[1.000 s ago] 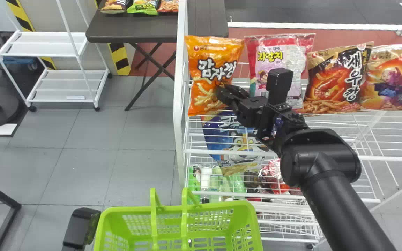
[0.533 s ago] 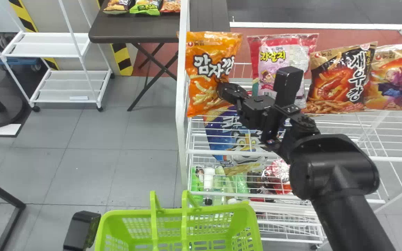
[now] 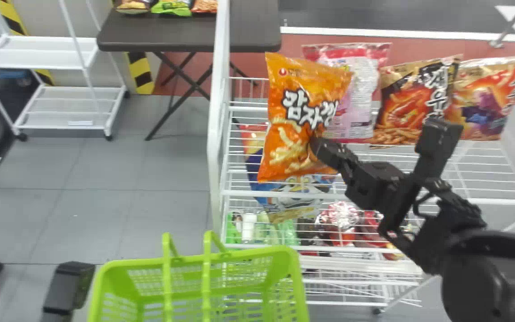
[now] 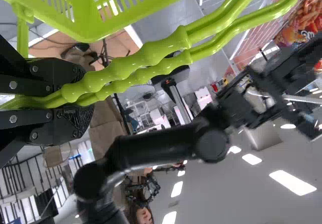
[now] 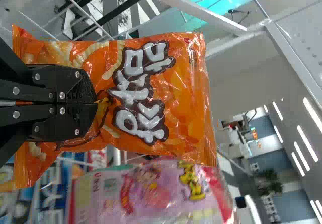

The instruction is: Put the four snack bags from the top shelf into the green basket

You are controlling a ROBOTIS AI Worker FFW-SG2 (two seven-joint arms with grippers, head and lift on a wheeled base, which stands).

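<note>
Orange film puckers between the fingers of the right pincer [image 5: 93,103], which is closed on the potato snack bag [image 3: 300,118], in the upper middle of the head view. That bag slants in front of the pink bag [image 3: 360,100]. The likeliest trouble is a slip: the slick film is pinched in one small patch at the face of the bag, so its weight could make it swing or peel out of the grip. Drawn sideways, it could also drag on the pink bag and tip it over. On the way to the green basket [image 3: 257,253], lower left of centre, the bag could brush the white post [image 3: 217,112] of the rack.

The left pincer [image 4: 83,99] is shut around the basket's two handles [image 4: 146,58]. These cross the opening as two upright strips in the head view, so a bag let go too high or off centre could hang on them. Should the handles turn in that grip, the basket could tilt.

All four bags are outside the basket. The brown bag [image 3: 407,105] and the red-orange bag [image 3: 485,103] stand on the top shelf, at the upper right of the frame. Lower in the rack, the wire levels hold a blue bag [image 3: 302,203], bottles [image 3: 248,226] and red packets [image 3: 342,214].
</note>
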